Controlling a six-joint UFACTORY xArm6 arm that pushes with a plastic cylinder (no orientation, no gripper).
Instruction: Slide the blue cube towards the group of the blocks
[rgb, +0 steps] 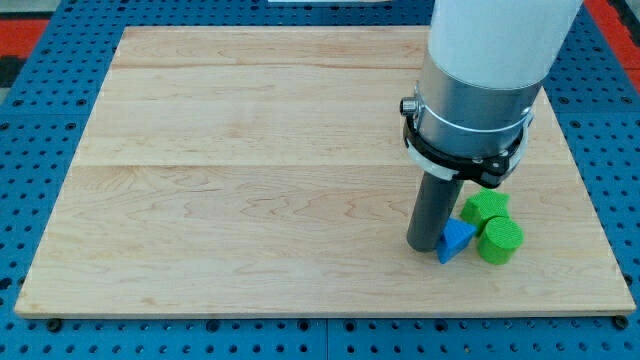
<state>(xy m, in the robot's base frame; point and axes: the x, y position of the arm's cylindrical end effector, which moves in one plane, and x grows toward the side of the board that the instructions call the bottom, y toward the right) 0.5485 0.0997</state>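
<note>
My tip (424, 245) rests on the wooden board (250, 150) at the lower right. It touches the left side of a small blue block (456, 241) whose visible part looks pointed; its full shape is partly hidden by the rod. Just right of it lie two green blocks: a round one (499, 242) against the blue block, and a star-like one (489, 207) above it. A sliver of blue (468, 212) shows between the rod and the upper green block. The three blocks form one tight cluster.
The arm's wide white and grey body (480, 70) hangs over the board's upper right and hides what lies under it. A blue perforated table (40, 150) surrounds the board. The board's right edge (590, 200) is close to the cluster.
</note>
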